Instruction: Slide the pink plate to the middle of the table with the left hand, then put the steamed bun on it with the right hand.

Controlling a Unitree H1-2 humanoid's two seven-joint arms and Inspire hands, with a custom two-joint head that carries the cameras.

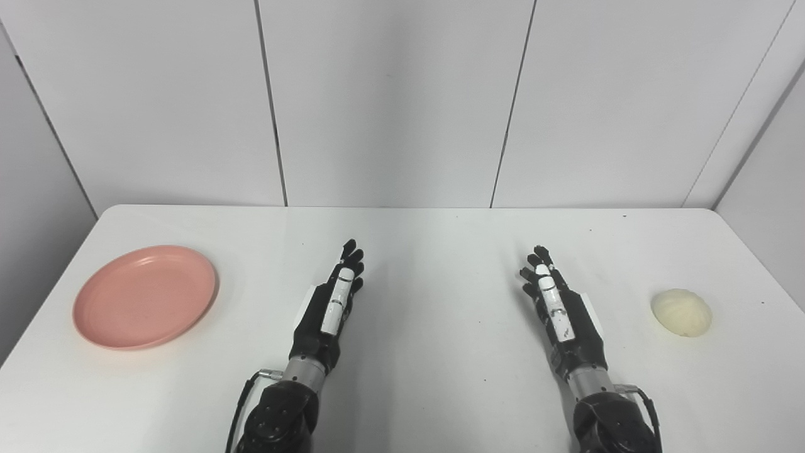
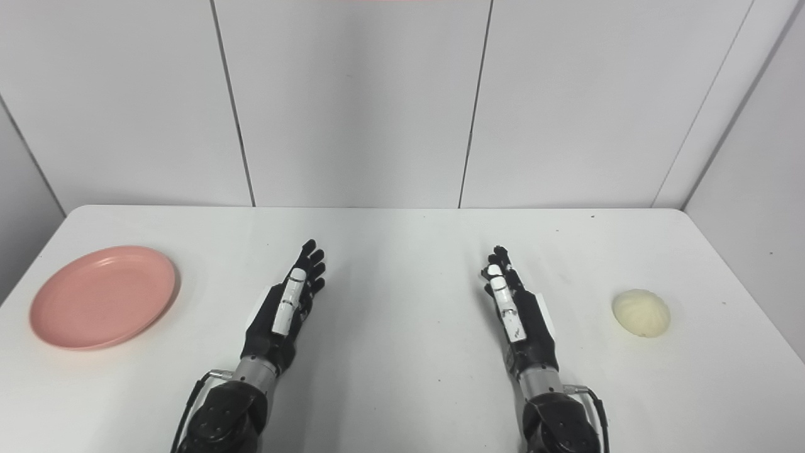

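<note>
A pink plate [image 1: 146, 296] lies on the left side of the white table [image 1: 427, 251], holding nothing. A pale steamed bun [image 1: 681, 313] sits on the right side of the table. My left hand [image 1: 330, 308] is open, fingers straight and pointing away, over the table to the right of the plate and apart from it. My right hand [image 1: 560, 308] is open in the same pose, left of the bun and apart from it. Both hands hold nothing. The plate [image 2: 104, 296] and the bun [image 2: 641, 313] also show in the right eye view.
White wall panels [image 1: 390, 100] stand behind the table's far edge. The table's left and right edges run close to the plate and the bun. Bare table surface lies between my two hands.
</note>
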